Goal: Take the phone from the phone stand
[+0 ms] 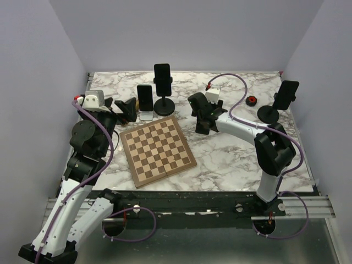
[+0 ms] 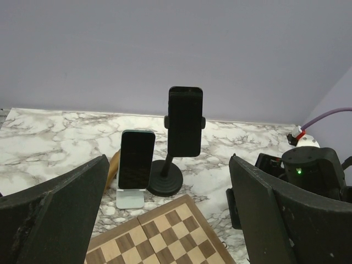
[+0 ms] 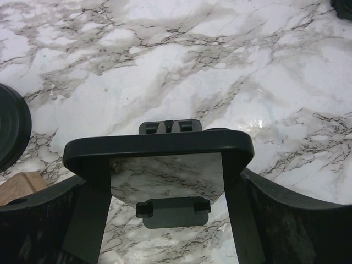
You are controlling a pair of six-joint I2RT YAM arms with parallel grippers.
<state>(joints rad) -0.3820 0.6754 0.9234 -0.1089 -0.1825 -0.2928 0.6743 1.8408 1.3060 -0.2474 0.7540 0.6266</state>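
The phone (image 3: 165, 146), if I am reading the dark, glossy slab rightly, is sitting propped in a low stand (image 3: 168, 127) just right of the board's (image 1: 158, 149) far right corner. The right gripper (image 3: 165, 181) is straddling it, fingers spread wide on either side; whether the pads are touching its edges I cannot tell. The left gripper (image 2: 168, 181) is hanging wide and empty just behind the board's far left corner. The phone is probably going to handle as stiff, fairly light and slick, with breakable glass, so its side edges are looking like the place to pinch. The stand is likely light and may be lifting with it.
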